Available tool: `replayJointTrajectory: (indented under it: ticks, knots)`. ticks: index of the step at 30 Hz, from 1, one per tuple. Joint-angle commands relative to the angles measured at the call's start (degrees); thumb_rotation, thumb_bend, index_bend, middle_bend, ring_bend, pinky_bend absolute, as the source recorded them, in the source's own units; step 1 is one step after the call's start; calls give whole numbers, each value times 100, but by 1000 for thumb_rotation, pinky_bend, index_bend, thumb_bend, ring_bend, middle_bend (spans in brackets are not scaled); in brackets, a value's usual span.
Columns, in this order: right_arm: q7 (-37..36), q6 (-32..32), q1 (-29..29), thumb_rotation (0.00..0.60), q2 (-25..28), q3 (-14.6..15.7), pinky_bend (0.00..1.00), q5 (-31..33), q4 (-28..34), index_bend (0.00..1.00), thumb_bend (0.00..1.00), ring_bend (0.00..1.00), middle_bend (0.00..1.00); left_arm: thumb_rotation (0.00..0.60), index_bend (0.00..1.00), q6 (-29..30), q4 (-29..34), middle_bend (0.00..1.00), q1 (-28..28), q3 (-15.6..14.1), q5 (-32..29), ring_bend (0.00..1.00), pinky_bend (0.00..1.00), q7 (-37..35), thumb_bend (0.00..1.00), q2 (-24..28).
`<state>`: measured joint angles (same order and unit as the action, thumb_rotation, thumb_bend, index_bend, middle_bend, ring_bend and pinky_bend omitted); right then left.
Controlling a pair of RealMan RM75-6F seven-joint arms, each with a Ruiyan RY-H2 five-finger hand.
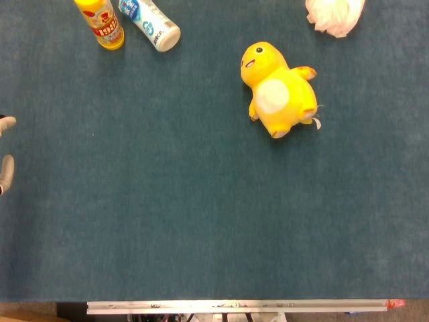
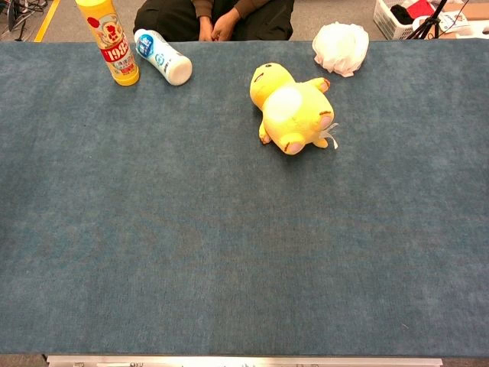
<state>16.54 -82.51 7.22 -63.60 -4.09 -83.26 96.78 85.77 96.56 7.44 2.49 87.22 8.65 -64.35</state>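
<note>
Left hand point(image 1: 5, 151) barely shows at the table point(image 1: 167, 221) edge, fingers apart, holding nothing, touching nothing.

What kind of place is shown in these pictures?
Probably a lab or workshop set up for robot trials, not a home. A table with blue felt-like cover holds unrelated test items: a yellow plush toy, a yellow bottle and a white bottle. Behind it a person sits, with a storage basket on the floor.
</note>
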Motion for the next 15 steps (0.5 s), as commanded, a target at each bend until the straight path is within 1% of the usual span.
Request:
replayJointTrajectory:
  ticks: [1,15]
  knots:
    - [-34,-4,-18,600,-4,9,485,14,-22,74,263,372,462,600,234,-20,10,242,13,1,10,137,67,28,472,-9]
    - [-200,-113,-55,600,6,31,484,-155,-49,74,263,372,462,600,235,9,30,242,-4,-1,50,137,67,31,472,-18]
